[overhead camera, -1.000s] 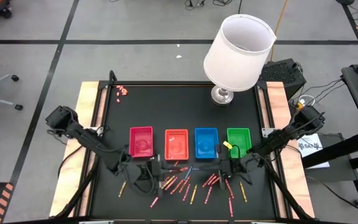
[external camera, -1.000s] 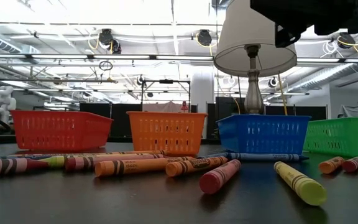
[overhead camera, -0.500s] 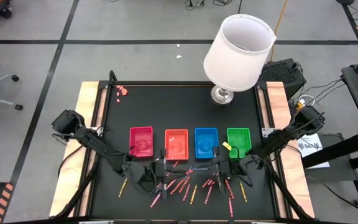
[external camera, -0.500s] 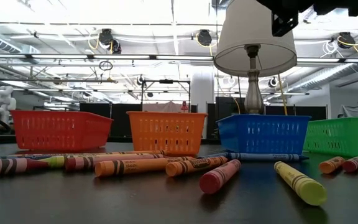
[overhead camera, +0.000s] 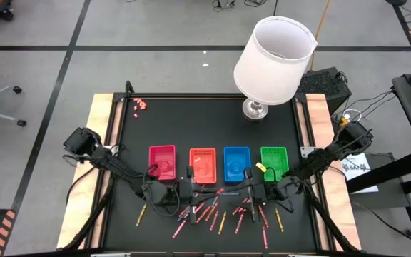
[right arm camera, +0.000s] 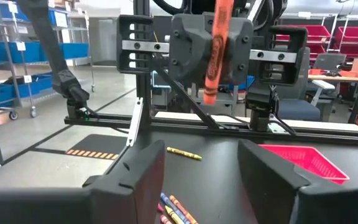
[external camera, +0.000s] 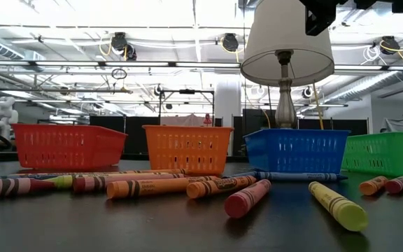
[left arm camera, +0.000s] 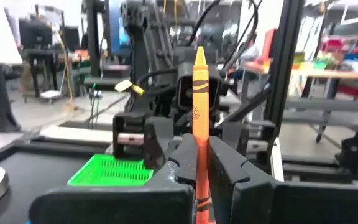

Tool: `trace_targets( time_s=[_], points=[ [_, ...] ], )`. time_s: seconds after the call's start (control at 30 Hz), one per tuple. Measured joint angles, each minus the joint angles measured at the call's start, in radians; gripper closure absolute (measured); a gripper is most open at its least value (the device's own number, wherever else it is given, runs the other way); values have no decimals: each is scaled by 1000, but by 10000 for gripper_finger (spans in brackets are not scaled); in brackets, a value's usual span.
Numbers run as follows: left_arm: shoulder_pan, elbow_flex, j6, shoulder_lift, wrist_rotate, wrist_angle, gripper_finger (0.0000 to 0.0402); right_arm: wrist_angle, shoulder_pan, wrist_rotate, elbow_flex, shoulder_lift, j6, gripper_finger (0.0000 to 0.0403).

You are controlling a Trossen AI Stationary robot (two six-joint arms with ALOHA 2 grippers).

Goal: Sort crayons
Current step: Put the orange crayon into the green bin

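Left end effector (overhead camera: 189, 187) is seen in the high view just in front of the orange tray (overhead camera: 203, 163), closed on an orange crayon (overhead camera: 189, 176). Right end effector (overhead camera: 249, 187) is placed in front of the blue tray (overhead camera: 237, 163), with fingers apart and nothing between them. Four trays are lined in a row on the table (overhead camera: 191, 121): red tray (overhead camera: 162, 161), orange, blue, green tray (overhead camera: 274, 160). Loose crayons (overhead camera: 212, 213) are scattered on the table in front of the trays, between and below both arms. A lamp (overhead camera: 272, 61) is stood at the far edge.

Low view: loose crayons are laid on the table in front of the trays; a yellow-green crayon (external camera: 338, 206) is nearest on the right.

Left wrist view: the orange crayon (left arm camera: 199, 118) is held upright between closed fingers (left arm camera: 179, 163); the green tray (left arm camera: 112, 170) is seen beyond.

Right wrist view: open fingers (right arm camera: 143, 169) are seen well apart, empty. The opposite arm's orange crayon (right arm camera: 214, 46) is seen ahead; a yellow crayon (right arm camera: 184, 153) is laid on the table.
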Motion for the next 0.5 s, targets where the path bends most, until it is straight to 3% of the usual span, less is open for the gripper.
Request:
trace_targets(
  time_s=[0.5],
  points=[
    [53,0,31,158,42,296,388,2,-22,4,0,0,-2,215]
  ],
)
